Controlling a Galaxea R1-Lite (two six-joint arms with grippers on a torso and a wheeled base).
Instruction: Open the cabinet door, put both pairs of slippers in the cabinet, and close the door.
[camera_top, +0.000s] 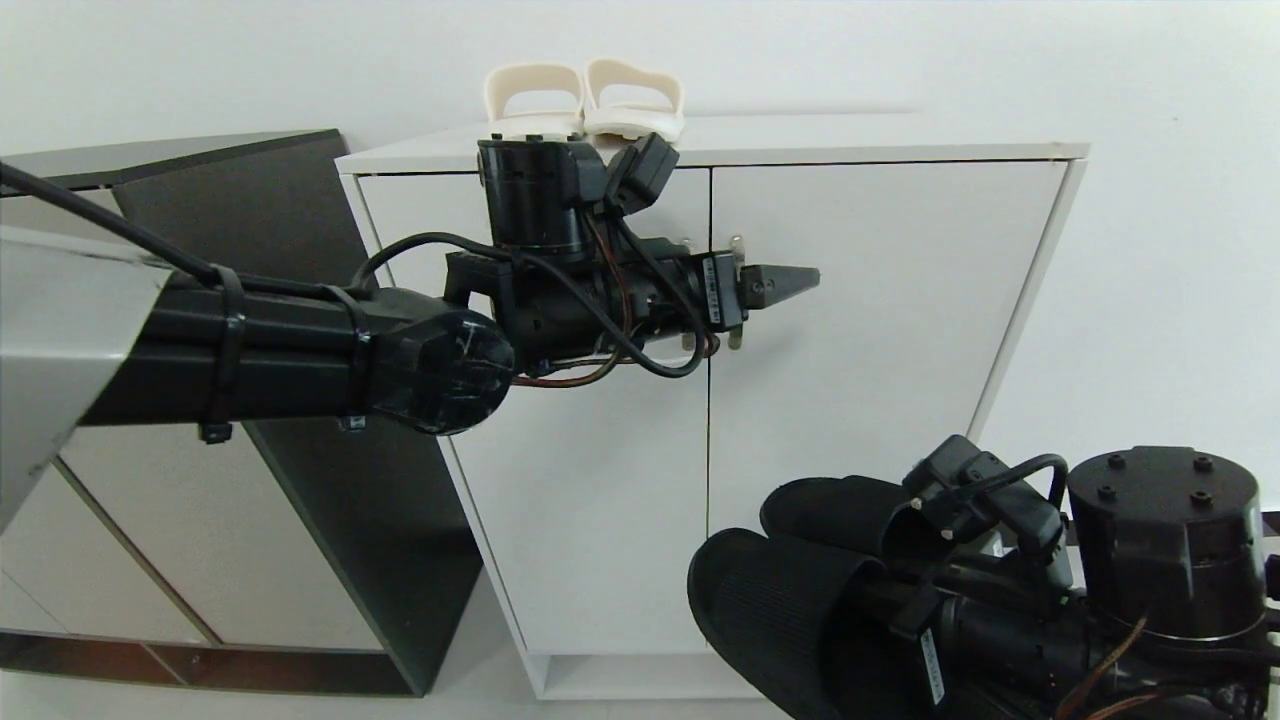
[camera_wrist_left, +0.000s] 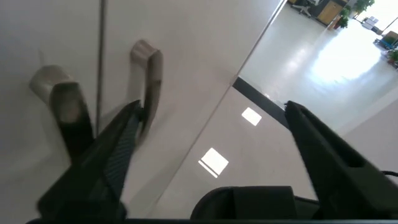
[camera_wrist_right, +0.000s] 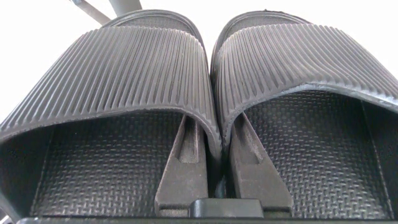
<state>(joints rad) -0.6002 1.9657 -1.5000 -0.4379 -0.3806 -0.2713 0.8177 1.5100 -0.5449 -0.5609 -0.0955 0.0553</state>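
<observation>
Black left pincer (camera_top: 792, 281): open wide, nothing between its fingers, held level at handle height in front of the cabinet doors. One finger (camera_wrist_left: 115, 149) lies against or just beside the nearer metal handle (camera_wrist_left: 149, 74); whether they touch cannot be told. A second metal handle (camera_wrist_left: 62, 102) sits just across the seam between the two doors.

Black right pincer (camera_wrist_right: 219, 171): closed on the black slippers (camera_top: 790, 590), with one finger inside each shoe and the two adjoining side walls pinched together between them. The pair is held side by side, ribbed straps uppermost, low down in front of the right-hand door and apart from it.

White cabinet (camera_top: 880, 400): two doors, both shut, standing against a pale wall (camera_top: 1150, 80).

Cream slippers (camera_top: 585, 100): one pair, side by side and touching, on the cabinet top toward its left end, close to the wall, directly above the left pincer's arm.

Dark unit (camera_top: 300, 230): stands just beside the cabinet on its left, with pale front panels lower down.
</observation>
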